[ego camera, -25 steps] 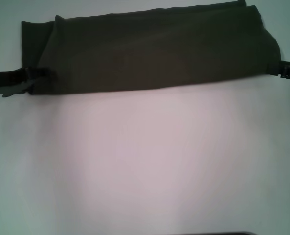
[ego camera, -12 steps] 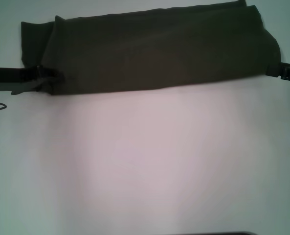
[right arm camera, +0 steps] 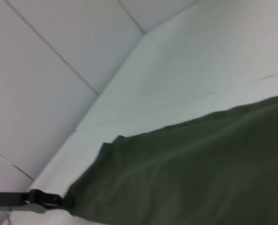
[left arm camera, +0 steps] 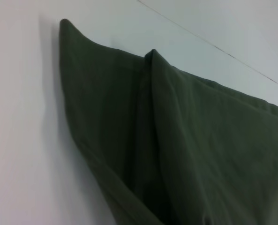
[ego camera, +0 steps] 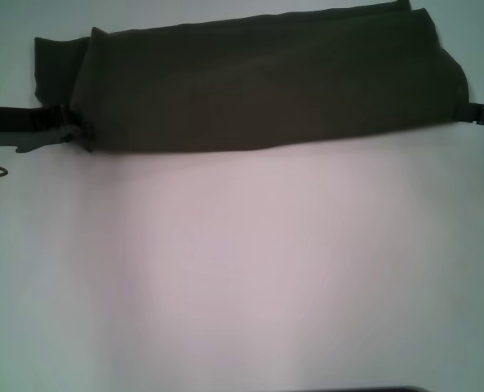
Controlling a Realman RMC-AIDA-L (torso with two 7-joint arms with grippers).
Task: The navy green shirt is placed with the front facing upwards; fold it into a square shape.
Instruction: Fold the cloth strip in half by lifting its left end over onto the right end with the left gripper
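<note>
Folded into a long band across the far worktop (ego camera: 242, 269), navy green shirt (ego camera: 266, 82), left gripper (ego camera: 77, 131) pinching its near left corner, right gripper (ego camera: 470, 114) at the opposite end, fingers' state unclear, probably for the next fold

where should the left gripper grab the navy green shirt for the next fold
The navy green shirt lies as a long band across the table's far side. I'd grip its left short end at the near corner, coming in from the left, slanting down, where the left gripper already sits. The layered edge there lifts slightly.
</note>
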